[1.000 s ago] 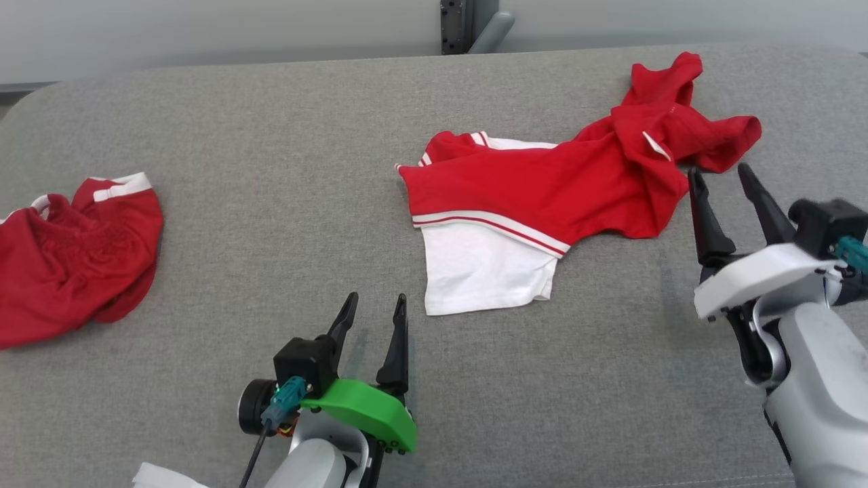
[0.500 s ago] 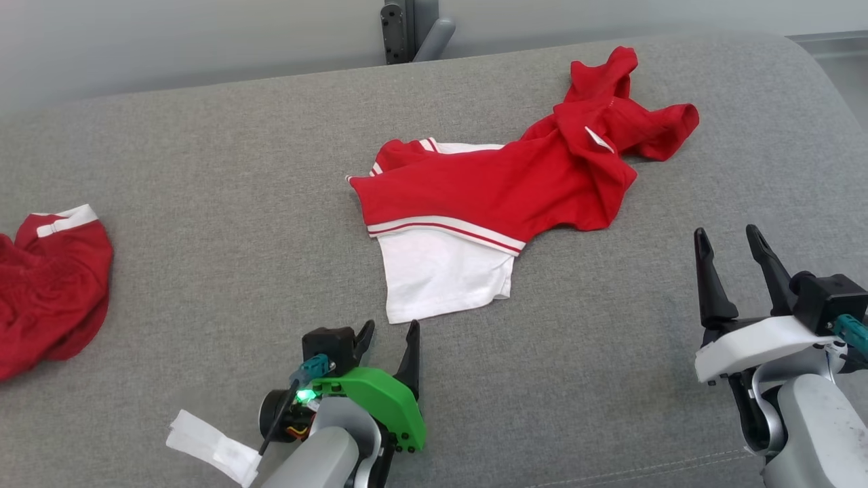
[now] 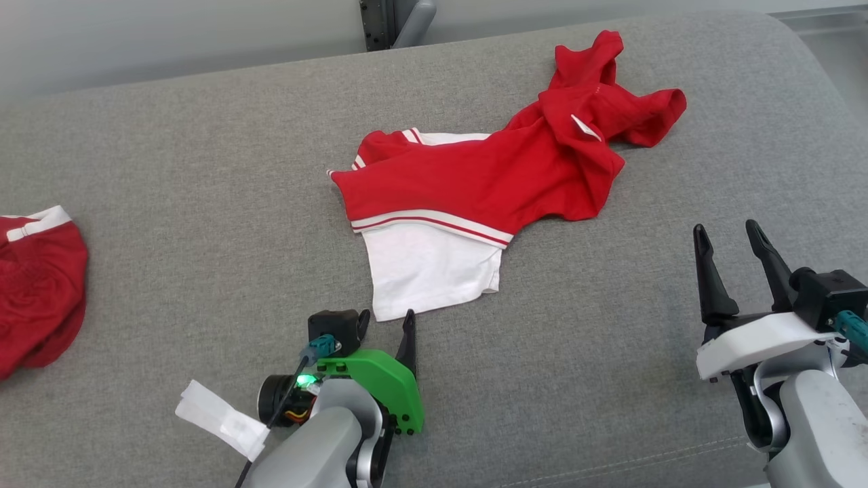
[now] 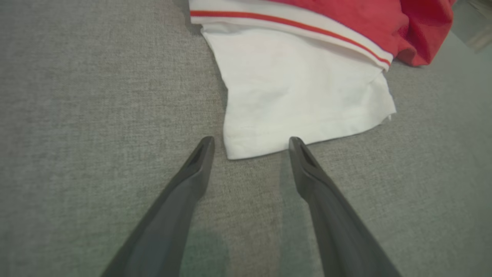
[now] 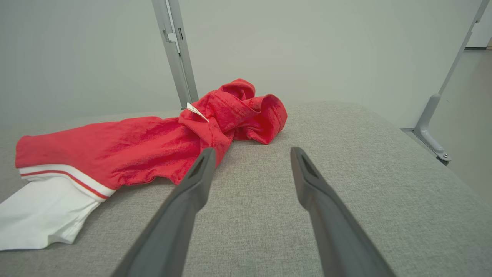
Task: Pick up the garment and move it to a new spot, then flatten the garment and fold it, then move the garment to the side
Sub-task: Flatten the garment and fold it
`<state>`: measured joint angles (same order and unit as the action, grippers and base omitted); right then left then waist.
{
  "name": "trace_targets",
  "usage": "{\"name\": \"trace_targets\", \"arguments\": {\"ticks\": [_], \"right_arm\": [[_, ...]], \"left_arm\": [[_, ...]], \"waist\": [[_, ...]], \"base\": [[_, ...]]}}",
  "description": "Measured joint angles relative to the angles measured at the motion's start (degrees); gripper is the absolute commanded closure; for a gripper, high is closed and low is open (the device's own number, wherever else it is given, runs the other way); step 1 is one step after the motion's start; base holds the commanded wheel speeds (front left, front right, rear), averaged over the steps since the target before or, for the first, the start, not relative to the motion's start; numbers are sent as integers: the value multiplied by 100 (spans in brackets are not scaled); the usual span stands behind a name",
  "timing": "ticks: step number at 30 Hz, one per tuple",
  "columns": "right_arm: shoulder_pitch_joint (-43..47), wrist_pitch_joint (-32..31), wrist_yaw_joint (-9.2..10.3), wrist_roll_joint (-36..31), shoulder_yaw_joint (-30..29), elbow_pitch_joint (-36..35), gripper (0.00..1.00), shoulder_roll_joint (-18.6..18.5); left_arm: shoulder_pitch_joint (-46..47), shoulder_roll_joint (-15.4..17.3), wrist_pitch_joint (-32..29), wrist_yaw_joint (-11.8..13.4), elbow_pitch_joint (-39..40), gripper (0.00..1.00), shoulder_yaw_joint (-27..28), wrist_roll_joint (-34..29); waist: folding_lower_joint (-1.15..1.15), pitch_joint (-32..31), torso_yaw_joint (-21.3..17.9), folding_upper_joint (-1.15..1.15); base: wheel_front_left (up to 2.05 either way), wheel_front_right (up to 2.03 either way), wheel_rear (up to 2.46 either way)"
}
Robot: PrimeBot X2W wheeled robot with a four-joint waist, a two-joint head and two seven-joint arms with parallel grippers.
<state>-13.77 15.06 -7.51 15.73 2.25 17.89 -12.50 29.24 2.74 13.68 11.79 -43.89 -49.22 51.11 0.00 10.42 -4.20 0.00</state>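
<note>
Garment (image 3: 475,183) lies crumpled in the middle of the grey cushion (image 3: 203,169), its long axis running on a slant from near-centre to far-right. The white end points toward the near side and lies fairly flat. A white band with a red stripe crosses above it. The red part stretches away to the far right, where it bunches into a twisted heap with a small white label showing.

Left gripper (image 3: 386,322) sits low on the cushion at the near edge of the white end, fingers spread. In the left wrist view the near-left corner of the white hem lies between the two tips; whether either tip touches the cloth I cannot tell.

Right gripper (image 3: 729,234) hangs at the near right, fingers spread and holding nothing. It is apart from the garment, with bare cushion between its tips and the red heap.

Red cloth (image 3: 37,285) with a white band lies at the left edge, well apart from the garment. A white tag (image 3: 217,420) hangs by the left arm's cable at the near side. A metal post (image 3: 380,20) stands beyond the far edge.
</note>
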Motion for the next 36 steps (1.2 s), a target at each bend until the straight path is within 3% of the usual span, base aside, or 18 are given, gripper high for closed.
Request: {"name": "trace_targets", "arguments": {"ticks": [1, 2, 3, 11, 19, 29, 36], "right_arm": [[-3, 0, 0, 0, 0, -9, 0, -8], [-12, 0, 0, 0, -3, -12, 0, -16], [-32, 0, 0, -1, -4, -13, 0, -23], [-397, 0, 0, -4, 97, 116, 0, -134], [-1298, -499, 0, 124, 342, 623, 0, -769], [-2766, -1816, -2, 485, 1772, 1106, 0, -1763], [-3561, -2265, -2, 746, 2700, 1635, 0, -1993]], "left_arm": [[25, 0, -1, 29, -57, 15, -67, 29], [54, 0, 1, 37, -83, 60, -114, 58], [92, 1, 2, 41, -101, 100, -158, 121], [318, -2, 102, 58, -161, 100, -331, 274], [370, 2, 127, 133, 68, 100, -80, 111], [367, -1, 129, 131, 604, 100, 191, -244], [367, -2, 129, 108, 817, 100, 256, -390]], "waist": [[0, 20, -2, 0], [0, 40, -2, 0], [0, 60, -1, 0], [0, 192, 140, 0], [0, 354, 419, 0], [0, 714, 740, 0], [0, 945, 904, 0]], "base": [[0, 0, 0], [0, 0, 0], [0, 0, 0], [0, 0, 0], [0, 0, 0], [0, 0, 0], [0, 0, 0]]}}
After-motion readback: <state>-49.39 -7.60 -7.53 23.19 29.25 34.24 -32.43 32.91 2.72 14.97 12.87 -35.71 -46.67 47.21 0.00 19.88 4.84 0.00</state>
